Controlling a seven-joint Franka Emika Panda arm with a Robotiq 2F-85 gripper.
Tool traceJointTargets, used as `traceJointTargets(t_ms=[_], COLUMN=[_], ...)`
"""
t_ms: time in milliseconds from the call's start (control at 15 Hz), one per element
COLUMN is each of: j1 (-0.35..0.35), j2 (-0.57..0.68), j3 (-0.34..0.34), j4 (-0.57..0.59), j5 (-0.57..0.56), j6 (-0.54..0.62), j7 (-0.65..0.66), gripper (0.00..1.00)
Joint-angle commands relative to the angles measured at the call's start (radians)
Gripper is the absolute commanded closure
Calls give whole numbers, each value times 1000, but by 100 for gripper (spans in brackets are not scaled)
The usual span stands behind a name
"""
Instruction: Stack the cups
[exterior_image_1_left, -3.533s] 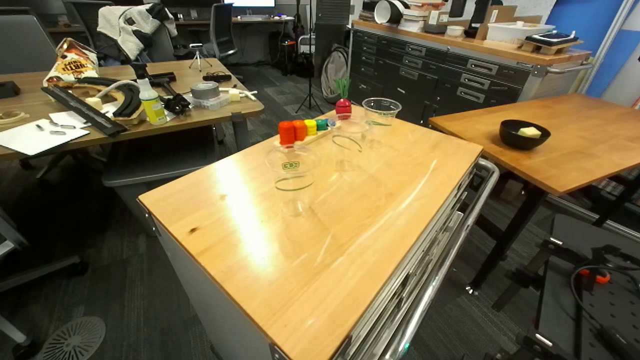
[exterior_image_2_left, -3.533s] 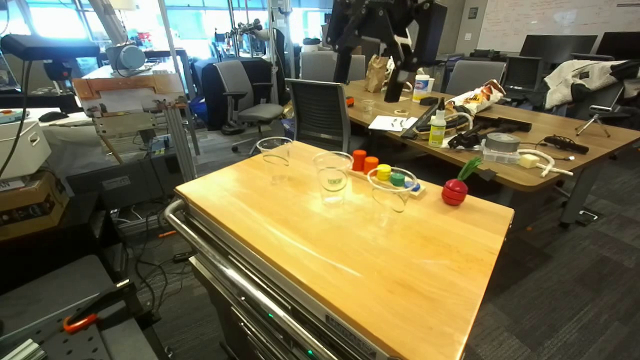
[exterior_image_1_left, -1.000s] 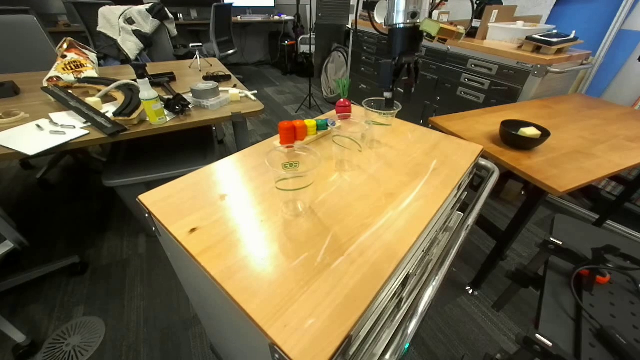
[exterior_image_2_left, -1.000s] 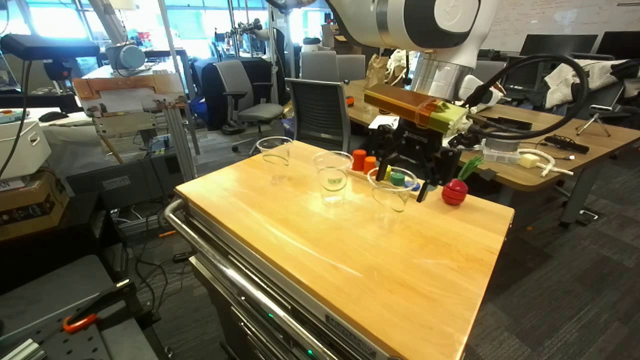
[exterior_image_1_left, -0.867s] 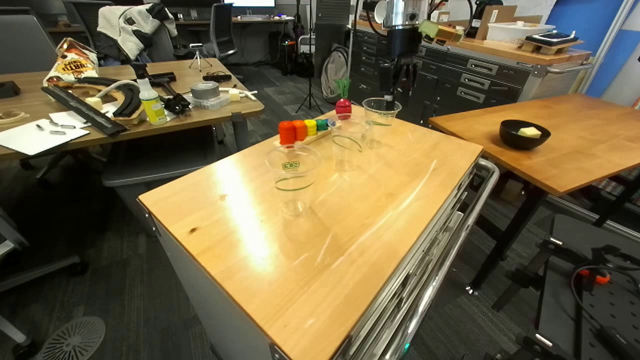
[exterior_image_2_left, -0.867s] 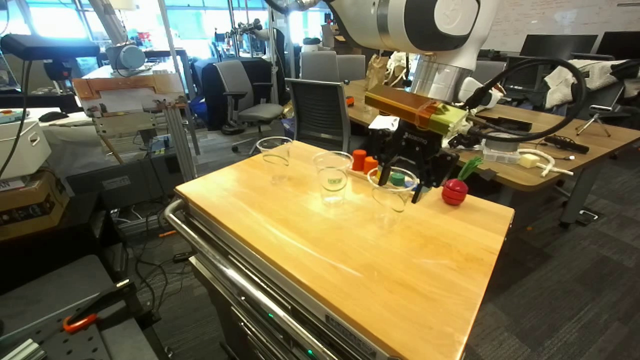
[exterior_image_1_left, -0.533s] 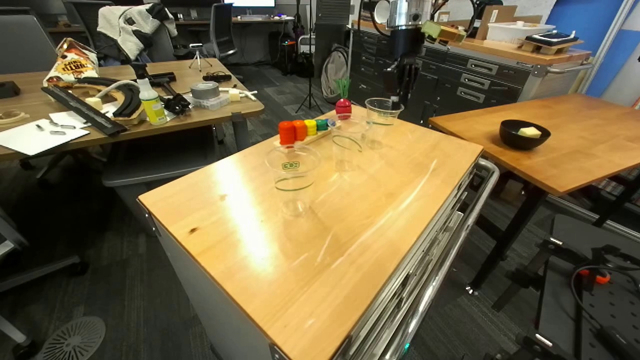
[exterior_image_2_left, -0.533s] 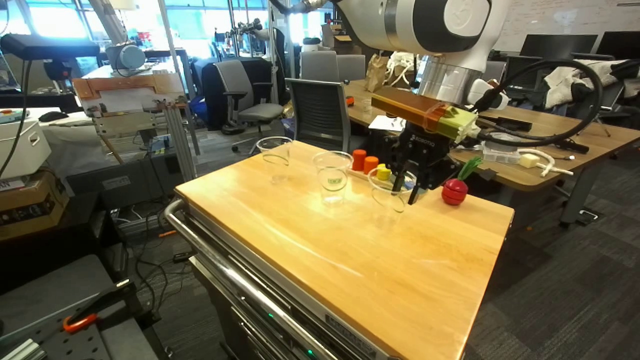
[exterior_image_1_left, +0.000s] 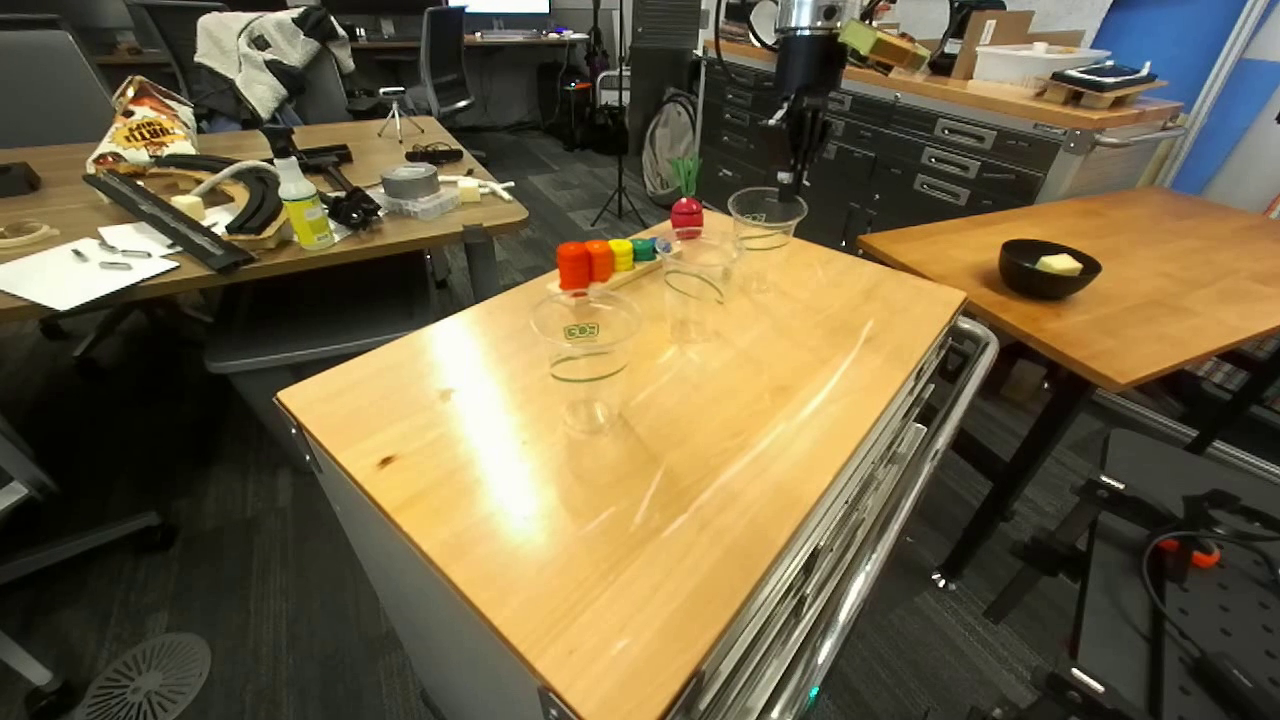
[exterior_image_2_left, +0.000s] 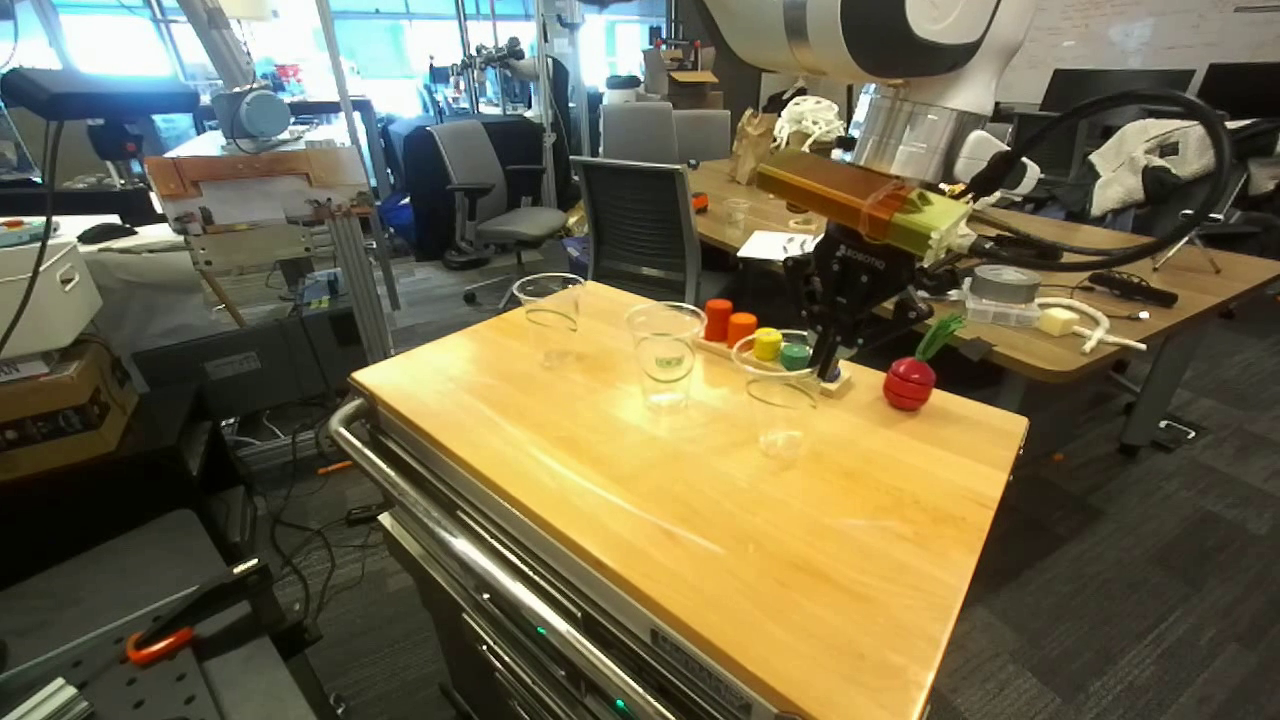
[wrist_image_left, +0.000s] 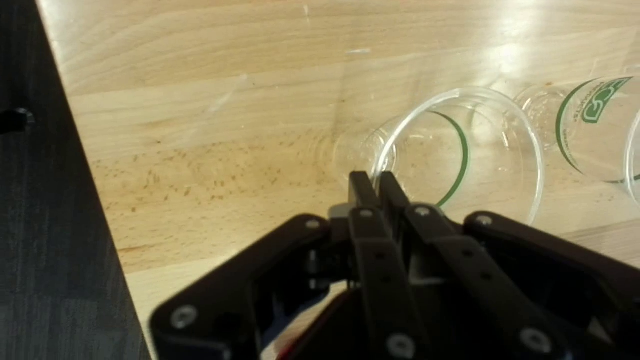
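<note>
Held clear plastic tumbler (exterior_image_2_left: 777, 400), one of three, unstacked

Held tumbler: wide-mouthed, tapering, green printed band. Roughly upright, at the end of the row nearest the toy radish (exterior_image_2_left: 908, 384). Whether its base meets the wooden cart top (exterior_image_2_left: 600, 480) cannot be told.

Companion pieces, two: middle tumbler (exterior_image_2_left: 665, 360), near the held tumbler but apart; end tumbler (exterior_image_2_left: 551, 317), farther along the row. Both upright, mouths up. Wooden stacking toy (exterior_image_1_left: 600, 260) beside the row.

Handling, by judgement: very light, thin-walled, slick. Wall likely to flex or dent under a hard squeeze; rim probably stiffer. Take hold at the rim, one side, modest force, leaving the base free to enter the next mouth. A one-sided pinch may let the tumbler tip or swivel; slow carriage advised.

Jaws: on the gripper (wrist_image_left: 374, 183), almost together, a thin gap only between the fingers (wrist_image_left: 362, 190). In the wrist view the rim passes into that gap, one finger seemingly inside the mouth and one outside: read as a pinch on the held tumbler.

Arm: Franka arm (exterior_image_2_left: 855, 40) extended above the cart top in an exterior view, wrist (exterior_image_2_left: 915, 135) overhead, gripper pointing downward with a lean toward the held tumbler. First lift judged to be the step in hand.
</note>
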Motion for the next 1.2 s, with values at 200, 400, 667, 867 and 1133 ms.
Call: traceJointTargets(t_ms=[200,400,667,867,1133], j1=[20,24,44,69,104], j2=[-92,-146,-200,-216,-197], j3=[-23,-21,-5,10,30], j4=[3,14,36,49,52], j5=[-54,-57,-33,-12,9], j6=[-26,-101,-201,-258,-263], j7=[86,122,144,153,154], gripper=[96,96,96,97,98])
